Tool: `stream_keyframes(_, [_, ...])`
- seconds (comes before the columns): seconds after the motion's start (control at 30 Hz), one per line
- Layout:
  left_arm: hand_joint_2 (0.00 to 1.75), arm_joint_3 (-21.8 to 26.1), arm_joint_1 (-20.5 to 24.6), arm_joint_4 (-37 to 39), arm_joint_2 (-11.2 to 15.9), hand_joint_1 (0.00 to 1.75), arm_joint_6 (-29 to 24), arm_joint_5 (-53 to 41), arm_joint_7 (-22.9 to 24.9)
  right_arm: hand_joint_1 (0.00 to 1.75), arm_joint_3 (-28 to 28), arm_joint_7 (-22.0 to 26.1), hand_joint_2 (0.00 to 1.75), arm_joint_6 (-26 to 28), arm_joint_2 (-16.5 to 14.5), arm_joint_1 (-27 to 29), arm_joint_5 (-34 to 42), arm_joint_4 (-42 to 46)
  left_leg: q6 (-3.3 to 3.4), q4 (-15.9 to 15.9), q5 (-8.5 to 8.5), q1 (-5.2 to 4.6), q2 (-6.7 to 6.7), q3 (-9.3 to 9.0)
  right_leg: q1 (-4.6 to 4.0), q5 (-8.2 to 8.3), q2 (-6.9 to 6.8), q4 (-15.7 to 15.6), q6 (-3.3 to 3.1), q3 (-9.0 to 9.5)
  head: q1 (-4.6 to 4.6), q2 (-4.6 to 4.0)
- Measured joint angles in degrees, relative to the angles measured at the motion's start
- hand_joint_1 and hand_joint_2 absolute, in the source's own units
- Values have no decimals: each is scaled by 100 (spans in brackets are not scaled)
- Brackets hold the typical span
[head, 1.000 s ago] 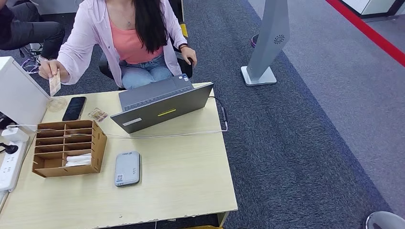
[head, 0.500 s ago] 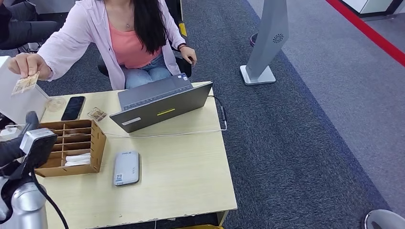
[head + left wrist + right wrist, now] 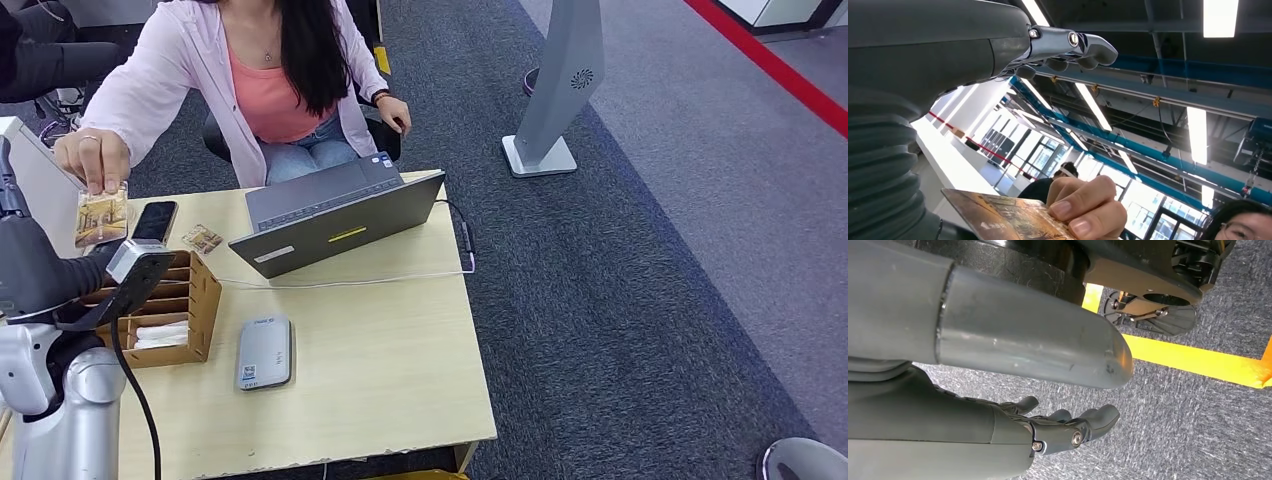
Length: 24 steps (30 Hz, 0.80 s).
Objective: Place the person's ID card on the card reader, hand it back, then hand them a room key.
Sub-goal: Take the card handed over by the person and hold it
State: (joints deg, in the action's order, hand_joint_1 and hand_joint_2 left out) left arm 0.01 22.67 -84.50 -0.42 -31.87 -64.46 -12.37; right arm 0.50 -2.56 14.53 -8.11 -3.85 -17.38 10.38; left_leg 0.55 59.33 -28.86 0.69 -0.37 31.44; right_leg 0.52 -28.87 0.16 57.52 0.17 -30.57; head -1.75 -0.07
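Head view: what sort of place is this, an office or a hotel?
Probably a mock reception desk inside an office or lab hall: a wooden desk with a laptop and card reader, grey carpet, and industrial ceiling lights overhead.

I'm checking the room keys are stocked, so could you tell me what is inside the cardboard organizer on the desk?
In the cardboard organizer, a small stack of white cards lies in a near compartment. The other visible slots look empty, but the robot's left hand and arm cover its left part.
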Motion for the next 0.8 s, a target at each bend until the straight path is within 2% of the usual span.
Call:
stream_keyframes(0.27, [175, -10, 33, 161, 25, 0, 0, 1, 0, 0, 2, 0, 0, 1, 0, 1, -1, 0, 0, 0, 0, 0, 3, 3, 0, 0, 3, 0, 0, -3, 1, 0])
stream_keyframes(0.4, [175, -13, 37, 205, 30, 175, -2, 36, 0, 0, 2, -4, 0, 2, 0, 0, -11, 0, 0, 0, 0, 0, 3, 4, 0, 0, 3, 0, 0, -3, -1, 0])
stream_keyframes(0.8, [175, -102, 49, 400, 78, 175, -26, 240, -116, 0, 11, -33, 0, -4, 0, 5, -20, 0, 0, 0, 0, 0, 4, 6, 0, 0, 5, 0, 0, -6, 0, 0])
